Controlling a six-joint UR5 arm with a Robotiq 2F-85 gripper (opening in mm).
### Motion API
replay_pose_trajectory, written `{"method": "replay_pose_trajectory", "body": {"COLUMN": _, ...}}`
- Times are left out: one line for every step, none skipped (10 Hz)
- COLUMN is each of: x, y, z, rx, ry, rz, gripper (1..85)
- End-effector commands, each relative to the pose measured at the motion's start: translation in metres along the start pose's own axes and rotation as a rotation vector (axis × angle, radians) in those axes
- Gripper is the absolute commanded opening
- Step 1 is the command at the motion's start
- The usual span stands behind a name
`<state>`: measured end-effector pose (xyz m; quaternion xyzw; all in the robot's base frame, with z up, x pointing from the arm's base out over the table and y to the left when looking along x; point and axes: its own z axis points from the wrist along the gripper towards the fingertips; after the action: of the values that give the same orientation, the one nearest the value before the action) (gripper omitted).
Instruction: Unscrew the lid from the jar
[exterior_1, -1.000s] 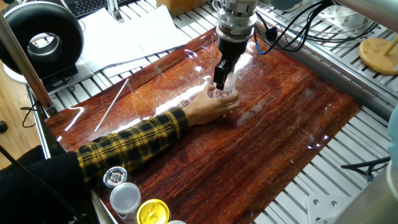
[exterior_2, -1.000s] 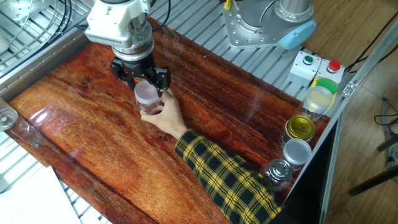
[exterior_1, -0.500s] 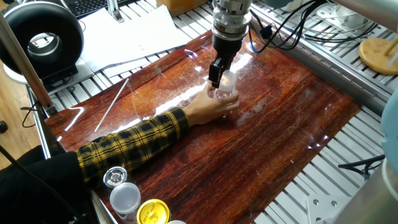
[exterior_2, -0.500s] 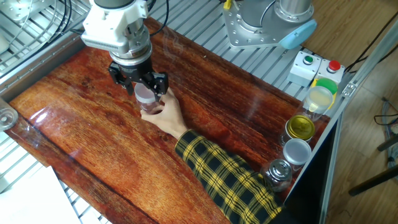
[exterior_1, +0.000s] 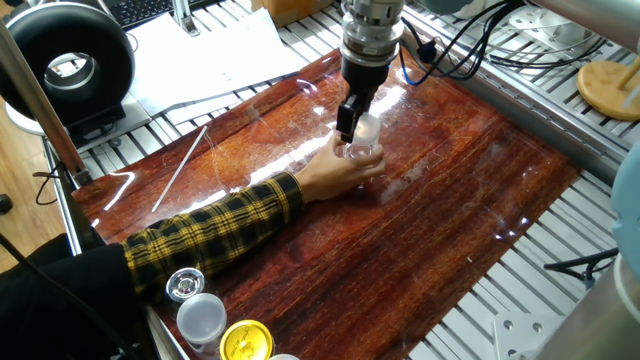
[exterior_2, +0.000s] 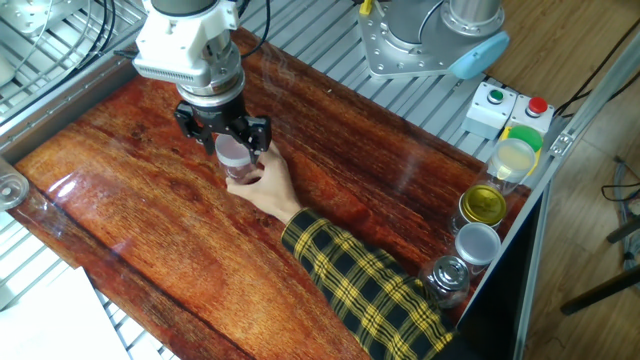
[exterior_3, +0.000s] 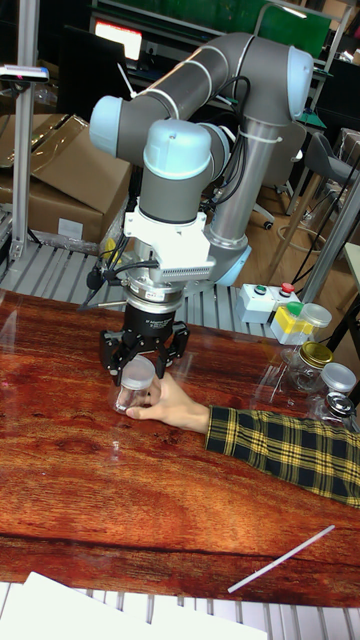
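A small clear jar (exterior_1: 362, 153) (exterior_2: 239, 173) (exterior_3: 128, 400) stands on the red wooden table (exterior_2: 140, 240), and a person's hand (exterior_2: 268, 185) (exterior_1: 335, 172) in a yellow plaid sleeve grips it. Its translucent white lid (exterior_1: 367, 127) (exterior_2: 233, 149) (exterior_3: 137, 373) sits on top. My gripper (exterior_2: 231, 138) (exterior_3: 140, 366) (exterior_1: 357, 125) comes straight down from above. Its dark fingers (exterior_3: 112, 366) are open on either side of the lid. The lid hides the jar's thread.
Several other jars stand in a row at the table's edge: a yellow-lidded one (exterior_2: 484, 204), a white-lidded one (exterior_2: 477, 243) and a metal-lidded one (exterior_2: 447, 276). A button box (exterior_2: 505, 106) sits by the robot base. A thin white stick (exterior_1: 180, 165) lies on the table.
The gripper has turned a little about its vertical axis and shifted slightly sideways. The hand has stayed on the jar.
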<state>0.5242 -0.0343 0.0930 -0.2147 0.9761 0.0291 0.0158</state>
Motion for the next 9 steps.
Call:
{"method": "replay_pose_trajectory", "body": {"x": 0.006, "y": -0.001, "z": -0.001, "rx": -0.002, "ry": -0.005, "rz": -0.023, "gripper": 69.0}}
{"method": "replay_pose_trajectory", "body": {"x": 0.006, "y": 0.000, "z": -0.001, "rx": -0.003, "ry": -0.006, "rz": -0.024, "gripper": 69.0}}
{"method": "replay_pose_trajectory", "body": {"x": 0.006, "y": 0.000, "z": -0.002, "rx": -0.003, "ry": -0.006, "rz": -0.026, "gripper": 68.0}}
{"method": "replay_pose_trajectory", "body": {"x": 0.006, "y": -0.001, "z": -0.002, "rx": 0.001, "ry": 0.000, "rz": -0.014, "gripper": 62.0}}
{"method": "replay_pose_trajectory", "body": {"x": 0.005, "y": -0.001, "z": -0.003, "rx": 0.004, "ry": 0.004, "rz": -0.011, "gripper": 61.3}}
{"method": "replay_pose_trajectory", "body": {"x": 0.002, "y": -0.001, "z": -0.004, "rx": 0.005, "ry": 0.003, "rz": -0.006, "gripper": 61.0}}
{"method": "replay_pose_trajectory", "body": {"x": 0.000, "y": -0.001, "z": -0.005, "rx": 0.004, "ry": 0.001, "rz": -0.005, "gripper": 61.0}}
{"method": "replay_pose_trajectory", "body": {"x": -0.003, "y": 0.000, "z": -0.005, "rx": 0.003, "ry": -0.004, "rz": -0.005, "gripper": 60.3}}
{"method": "replay_pose_trajectory", "body": {"x": -0.004, "y": -0.001, "z": -0.005, "rx": 0.004, "ry": -0.007, "rz": -0.003, "gripper": 55.3}}
